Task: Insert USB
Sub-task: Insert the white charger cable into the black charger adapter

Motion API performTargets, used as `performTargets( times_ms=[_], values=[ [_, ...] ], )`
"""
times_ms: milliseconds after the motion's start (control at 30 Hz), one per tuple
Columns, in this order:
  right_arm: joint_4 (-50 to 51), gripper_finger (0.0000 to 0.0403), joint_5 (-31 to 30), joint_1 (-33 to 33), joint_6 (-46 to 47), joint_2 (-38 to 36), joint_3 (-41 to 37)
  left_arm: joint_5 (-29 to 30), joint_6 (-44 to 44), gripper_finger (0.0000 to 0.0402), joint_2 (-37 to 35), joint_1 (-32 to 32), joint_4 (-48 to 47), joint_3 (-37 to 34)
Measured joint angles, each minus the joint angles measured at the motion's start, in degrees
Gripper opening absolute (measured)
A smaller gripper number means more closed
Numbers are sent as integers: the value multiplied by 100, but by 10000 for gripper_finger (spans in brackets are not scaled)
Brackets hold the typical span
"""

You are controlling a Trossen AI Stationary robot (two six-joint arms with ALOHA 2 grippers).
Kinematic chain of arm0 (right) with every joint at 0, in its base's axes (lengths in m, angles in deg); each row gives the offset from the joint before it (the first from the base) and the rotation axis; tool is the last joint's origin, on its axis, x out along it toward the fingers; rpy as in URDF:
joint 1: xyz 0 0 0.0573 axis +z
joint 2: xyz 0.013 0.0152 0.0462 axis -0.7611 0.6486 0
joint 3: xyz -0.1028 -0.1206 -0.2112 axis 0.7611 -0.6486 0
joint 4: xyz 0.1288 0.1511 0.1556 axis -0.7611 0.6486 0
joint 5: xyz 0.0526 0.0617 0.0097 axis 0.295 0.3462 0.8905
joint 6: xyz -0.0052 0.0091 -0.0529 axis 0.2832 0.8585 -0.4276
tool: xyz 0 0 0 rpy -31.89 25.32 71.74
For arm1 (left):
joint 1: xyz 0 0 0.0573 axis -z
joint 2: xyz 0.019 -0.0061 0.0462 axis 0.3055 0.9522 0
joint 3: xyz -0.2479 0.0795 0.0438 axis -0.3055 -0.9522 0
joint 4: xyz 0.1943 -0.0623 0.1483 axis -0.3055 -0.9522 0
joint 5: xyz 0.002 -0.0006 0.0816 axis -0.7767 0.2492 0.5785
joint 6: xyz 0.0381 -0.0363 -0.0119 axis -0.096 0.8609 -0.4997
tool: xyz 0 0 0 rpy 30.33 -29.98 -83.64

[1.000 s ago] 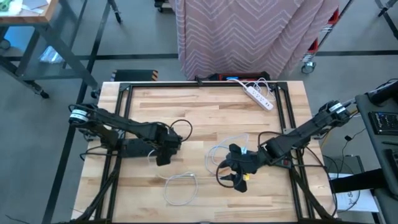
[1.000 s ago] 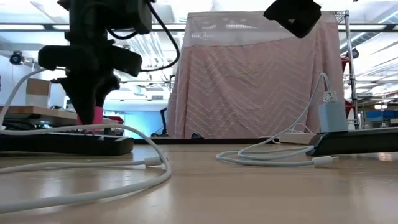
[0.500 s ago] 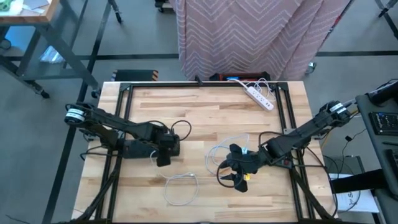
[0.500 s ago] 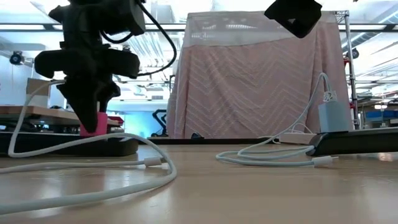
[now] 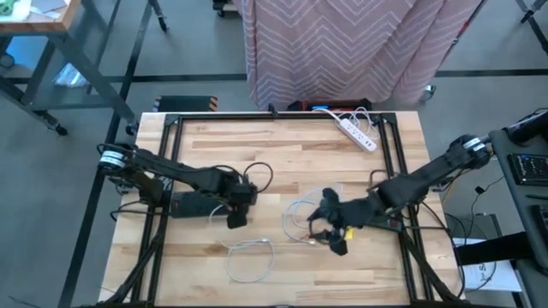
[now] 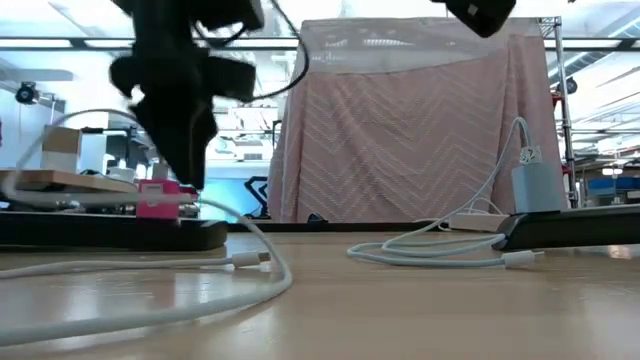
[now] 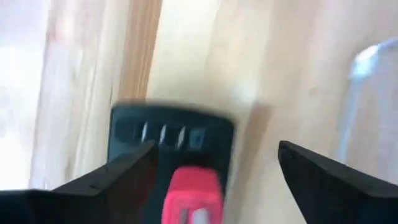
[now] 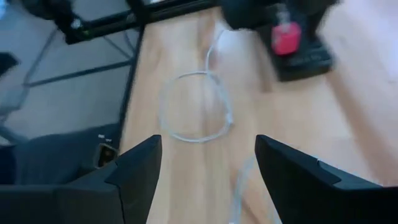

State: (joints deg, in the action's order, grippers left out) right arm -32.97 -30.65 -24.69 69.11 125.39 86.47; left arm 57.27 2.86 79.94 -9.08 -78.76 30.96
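A pink plug [image 7: 189, 194] stands upright in the end of a black power strip [image 5: 190, 205] on the table's left half. It shows in the low view as a pink plug [image 6: 155, 198] on the black power strip [image 6: 110, 232]. My left gripper [image 5: 235, 217] hangs open just above it, with one finger on either side and clear of it [image 7: 214, 168]. My right gripper [image 5: 332, 239] is open with nothing between its fingers [image 8: 208, 165], high over the table's middle right. A white cable [image 5: 249, 258] lies looped on the wood near the strip.
A second black strip [image 6: 570, 228] with a grey charger [image 6: 535, 186] and a coiled white cable [image 6: 440, 250] lies at the right. A white power strip [image 5: 356, 133] lies at the far edge. A black frame [image 5: 274, 115] rims the table. A pink curtain [image 5: 342, 47] hangs behind.
My left gripper has let go of the pink plug, risen and shifted a little toward the table's right; the plug stays standing in the black strip. My right gripper has risen and drawn back a little toward the far right.
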Motion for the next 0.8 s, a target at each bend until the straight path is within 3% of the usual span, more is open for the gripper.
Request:
performTargets(
  times_ms=[233, 333, 567, 800],
  values=[
    [968, 248, -284, -768, -130, -841, 7, 634, -593, 285, -225, 24, 116, 746],
    [1683, 231, -355, -1387, 55, -1063, 4, 836, -870, 270, -332, 26, 763, 829],
    [2963, 191, -463, -3177, 244, -1081, 2, 855, -1570, 240, -404, 26, 2956, 281],
    [3327, 158, -306, -5264, -331, -459, 2, 854, -1673, 212, -404, 17, 3856, -358]
  ],
)
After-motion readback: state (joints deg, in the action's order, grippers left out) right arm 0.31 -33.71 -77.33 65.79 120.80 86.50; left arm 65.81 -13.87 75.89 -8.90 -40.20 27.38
